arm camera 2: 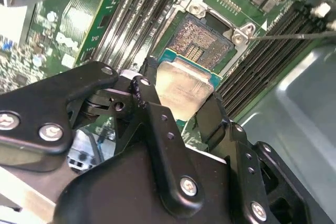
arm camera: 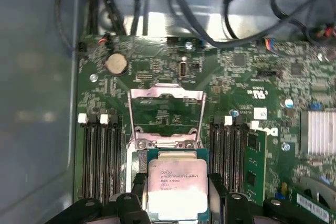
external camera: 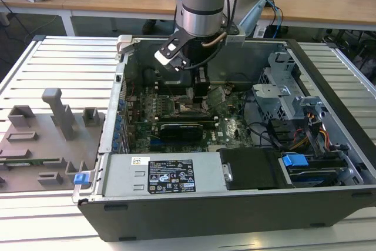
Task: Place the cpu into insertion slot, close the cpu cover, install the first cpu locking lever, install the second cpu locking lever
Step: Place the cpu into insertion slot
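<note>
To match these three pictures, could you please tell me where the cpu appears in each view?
Exterior view: hidden by the gripper, over the middle of the motherboard.
Second wrist view: the cpu is clamped in the gripper, just short of the insertion slot.
First wrist view: silver top showing, beside the open cpu cover.
Shared landmark: the long memory slots on either side of the socket.

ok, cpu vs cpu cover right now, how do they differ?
The cpu is a solid plate with a dull silver top; the cpu cover is an open frame with a window. The cpu is clamped in the tool; the cpu cover stands swung open, untouched. Both are squarish metal.
</note>
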Robot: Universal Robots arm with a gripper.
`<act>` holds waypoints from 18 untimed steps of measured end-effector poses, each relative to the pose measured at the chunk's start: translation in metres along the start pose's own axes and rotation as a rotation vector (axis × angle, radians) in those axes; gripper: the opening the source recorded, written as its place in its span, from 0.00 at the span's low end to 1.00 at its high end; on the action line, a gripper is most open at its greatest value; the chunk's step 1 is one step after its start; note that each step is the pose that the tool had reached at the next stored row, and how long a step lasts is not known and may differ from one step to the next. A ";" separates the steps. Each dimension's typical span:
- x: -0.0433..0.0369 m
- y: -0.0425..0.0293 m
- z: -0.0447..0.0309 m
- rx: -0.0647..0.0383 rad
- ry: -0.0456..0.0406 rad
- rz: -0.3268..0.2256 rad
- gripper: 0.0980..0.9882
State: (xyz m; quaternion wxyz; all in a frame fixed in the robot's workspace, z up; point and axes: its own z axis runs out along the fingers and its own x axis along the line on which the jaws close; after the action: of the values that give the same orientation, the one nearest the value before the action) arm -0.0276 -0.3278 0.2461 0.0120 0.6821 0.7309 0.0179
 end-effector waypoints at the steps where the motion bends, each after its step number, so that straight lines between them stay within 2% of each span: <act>1: 0.0000 0.0000 0.0000 0.000 0.0016 -0.037 0.50; 4: 0.0000 0.0000 0.0000 0.001 0.0041 -0.098 0.50; 6: 0.0000 -0.0007 0.0001 0.001 0.0043 -0.098 0.50; 8: 0.0001 -0.0014 0.0007 0.001 0.0035 -0.080 0.50; 11: 0.0002 -0.0023 0.0029 0.000 0.0011 -0.008 0.50; 18: 0.0071 -0.0097 0.0078 0.000 0.0026 0.004 0.50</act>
State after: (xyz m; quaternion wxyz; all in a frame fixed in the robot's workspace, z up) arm -0.0375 -0.3213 0.2380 0.0111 0.6836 0.7295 0.0189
